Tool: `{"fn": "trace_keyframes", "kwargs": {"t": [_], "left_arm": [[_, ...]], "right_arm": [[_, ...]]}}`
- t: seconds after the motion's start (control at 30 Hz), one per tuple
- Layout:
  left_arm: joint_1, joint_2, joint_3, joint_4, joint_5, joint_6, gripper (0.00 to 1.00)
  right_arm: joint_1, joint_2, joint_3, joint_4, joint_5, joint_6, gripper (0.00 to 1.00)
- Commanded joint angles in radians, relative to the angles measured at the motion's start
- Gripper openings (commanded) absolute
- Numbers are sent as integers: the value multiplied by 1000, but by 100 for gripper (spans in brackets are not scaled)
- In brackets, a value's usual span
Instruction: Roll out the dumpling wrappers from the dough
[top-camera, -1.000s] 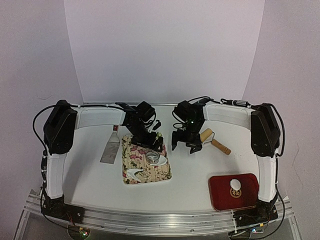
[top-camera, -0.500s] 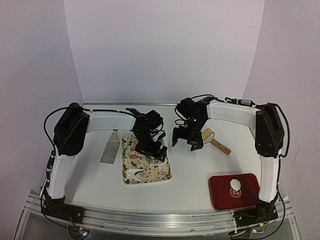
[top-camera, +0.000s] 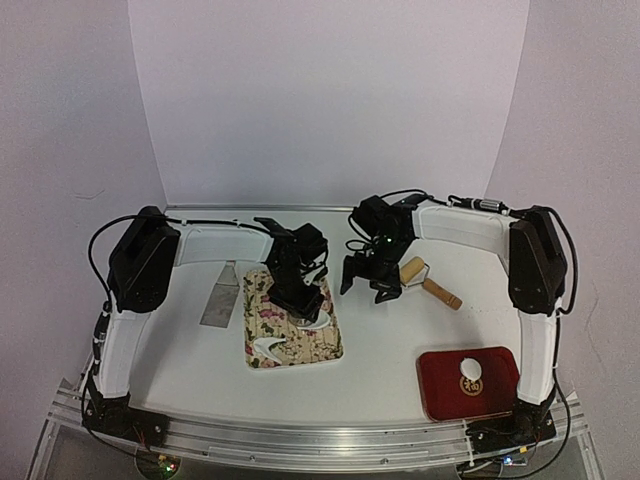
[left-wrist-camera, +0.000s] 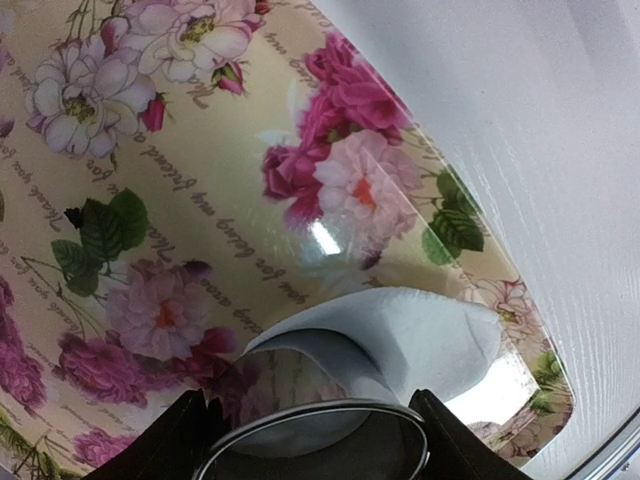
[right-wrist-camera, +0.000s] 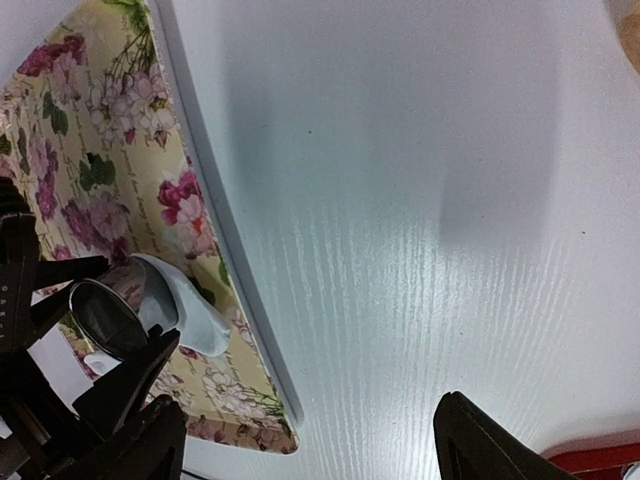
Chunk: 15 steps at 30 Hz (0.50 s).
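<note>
On the floral tray (top-camera: 262, 322), my left gripper (top-camera: 300, 296) is shut on the metal ring cutter (left-wrist-camera: 312, 432), with one finger on each side of its rim. A white dough scrap (left-wrist-camera: 400, 335) curls up against the ring's far side. It shows as a white edge (top-camera: 320, 321) in the top view, and a second dough scrap (top-camera: 268, 346) lies nearer on the tray. One round dumpling wrapper (top-camera: 470, 370) rests on the red tray (top-camera: 440, 395). My right gripper (top-camera: 368, 280) hangs open over bare table just right of the floral tray, holding nothing. The right wrist view also shows the ring cutter (right-wrist-camera: 105, 315) and the dough (right-wrist-camera: 190, 315).
A wooden rolling pin (top-camera: 430, 282) lies on the table right of my right gripper. A metal spatula (top-camera: 220, 297) lies left of the floral tray. The floral tray's raised edge (right-wrist-camera: 225, 270) runs beside my right gripper (right-wrist-camera: 315, 450). The red tray sits at the near right.
My left arm has swung right and lowered onto the ring cutter, and its jaws have narrowed around the rim. The right gripper has shifted slightly left.
</note>
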<state>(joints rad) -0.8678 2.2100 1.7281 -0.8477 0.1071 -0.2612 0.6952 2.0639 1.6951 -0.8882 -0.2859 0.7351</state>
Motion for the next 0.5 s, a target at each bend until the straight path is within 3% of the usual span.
{"fn": "trace_keyframes", "kwargs": {"t": [0.0, 0.23, 0.47], "left_arm": [[1, -62, -39, -41, -63, -8, 66], [3, -119, -115, -24, -50, -46, 68], [3, -166, -129, 17, -23, -90, 82]], "right_arm": [[6, 25, 27, 62, -94, -31, 85], [26, 80, 45, 182, -263, -47, 71], [27, 156, 59, 236, -353, -13, 60]]}}
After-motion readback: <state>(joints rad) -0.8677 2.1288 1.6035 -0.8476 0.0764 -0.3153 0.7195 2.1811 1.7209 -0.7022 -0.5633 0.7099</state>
